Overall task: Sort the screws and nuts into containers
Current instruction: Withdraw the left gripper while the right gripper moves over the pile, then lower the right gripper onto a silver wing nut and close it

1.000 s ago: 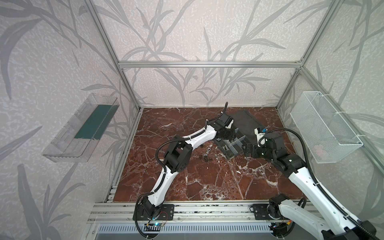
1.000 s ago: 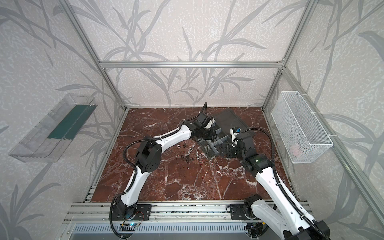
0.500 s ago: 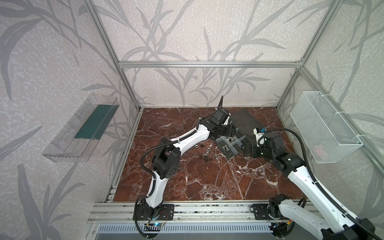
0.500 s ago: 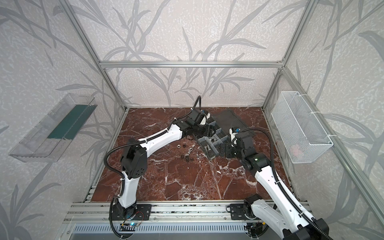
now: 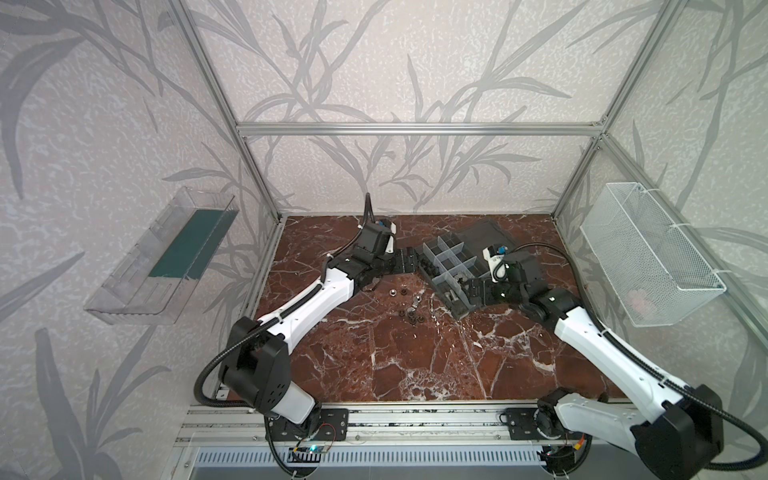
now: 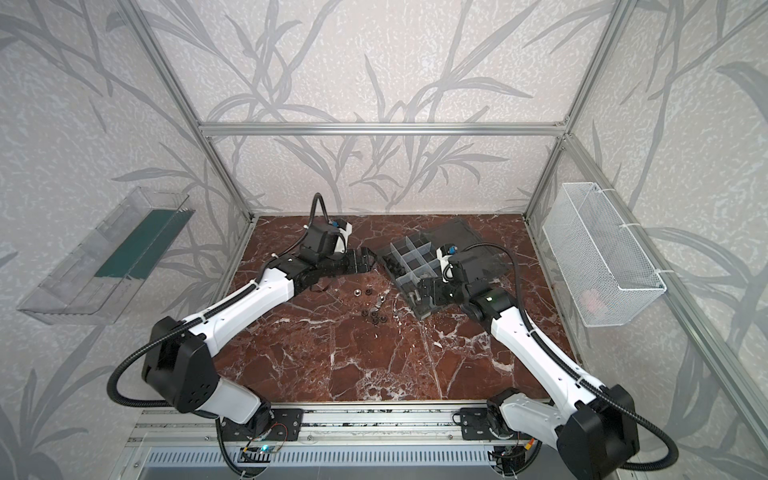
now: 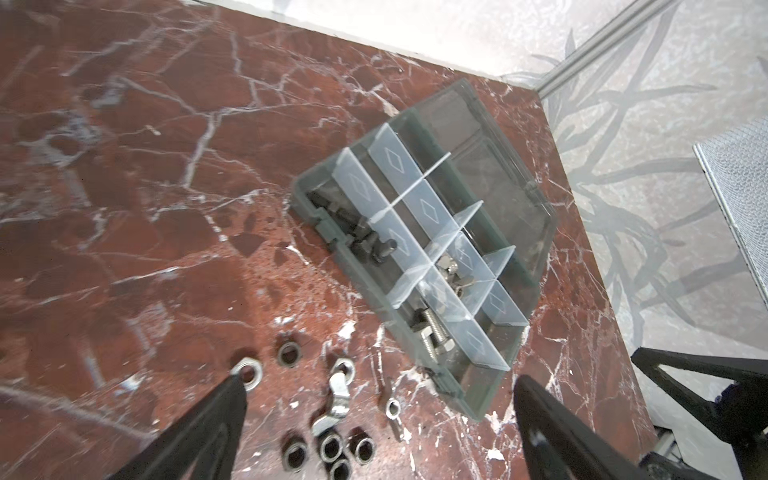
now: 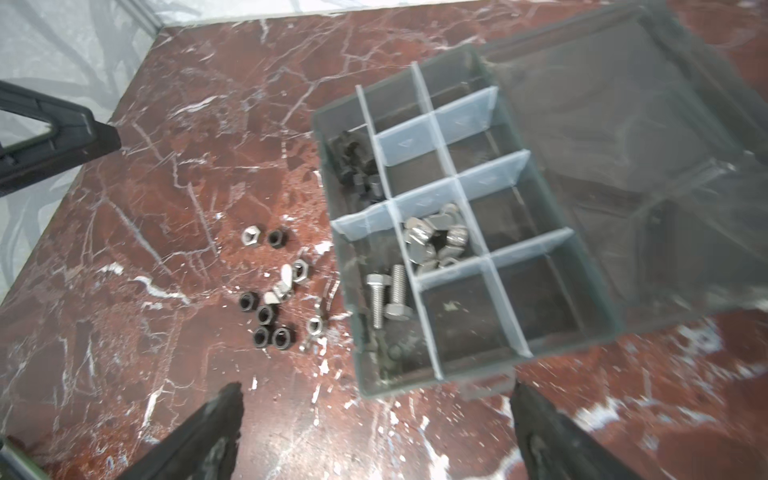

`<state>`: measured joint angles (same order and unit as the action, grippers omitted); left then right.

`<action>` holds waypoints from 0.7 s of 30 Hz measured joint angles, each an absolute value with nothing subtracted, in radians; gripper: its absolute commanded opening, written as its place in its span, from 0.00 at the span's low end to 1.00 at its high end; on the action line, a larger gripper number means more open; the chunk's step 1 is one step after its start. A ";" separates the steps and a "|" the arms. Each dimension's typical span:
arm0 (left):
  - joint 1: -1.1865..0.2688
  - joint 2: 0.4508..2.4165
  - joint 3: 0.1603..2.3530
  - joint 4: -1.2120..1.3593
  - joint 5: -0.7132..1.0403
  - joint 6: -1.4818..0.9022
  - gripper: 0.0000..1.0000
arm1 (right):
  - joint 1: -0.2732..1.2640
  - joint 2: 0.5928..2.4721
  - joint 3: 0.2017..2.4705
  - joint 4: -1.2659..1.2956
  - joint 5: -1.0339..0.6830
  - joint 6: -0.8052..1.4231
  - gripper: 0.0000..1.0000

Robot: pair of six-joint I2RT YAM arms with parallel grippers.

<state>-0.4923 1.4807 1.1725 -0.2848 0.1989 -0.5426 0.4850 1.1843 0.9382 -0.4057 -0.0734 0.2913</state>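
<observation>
The grey organizer box lies open, its containers split by translucent dividers. One compartment holds two silver screws, another dark screws, a third silver nuts. Loose black and silver nuts lie on the marble beside the box. My left gripper hangs open and empty at the box's left edge, above the loose nuts. My right gripper is open and empty over the box's near end.
The box's lid lies flat behind it. A white wire basket hangs on the right wall and a clear tray with a green base on the left wall. Both grippers are close together by the box.
My left gripper has opened and drawn back to the left, from over the box to its left edge. The right arm has moved a little to the left, further in over the box.
</observation>
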 measured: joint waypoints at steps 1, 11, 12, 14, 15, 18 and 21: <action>-0.482 1.449 1.138 -0.282 0.192 -0.543 0.99 | 0.512 1.212 0.955 -0.402 -0.064 0.291 0.99; -0.427 1.290 0.944 -0.290 0.170 -0.542 0.99 | 0.727 1.514 1.124 -0.395 0.030 0.292 0.84; -0.425 1.274 0.925 -0.291 0.159 -0.541 1.00 | 0.744 1.542 1.137 -0.395 0.047 0.297 0.81; -0.419 1.253 0.899 -0.294 0.141 -0.542 1.00 | 0.773 1.586 1.151 -0.396 0.075 0.306 0.77; -0.414 1.249 0.894 -0.300 0.136 -0.539 1.00 | 0.782 1.604 1.153 -0.397 0.083 0.315 0.74; -0.402 1.249 0.894 -0.301 0.135 -0.534 1.00 | 0.801 1.659 1.162 -0.404 0.099 0.341 0.66; -0.376 1.257 0.894 -0.287 0.171 -0.552 0.99 | 0.799 1.723 1.192 -0.426 0.113 0.357 0.56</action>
<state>-0.3756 1.2572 0.8944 -0.2874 0.1715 -0.5518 0.7994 1.7233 1.1915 -0.4255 0.1131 0.3573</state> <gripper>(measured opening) 0.995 0.611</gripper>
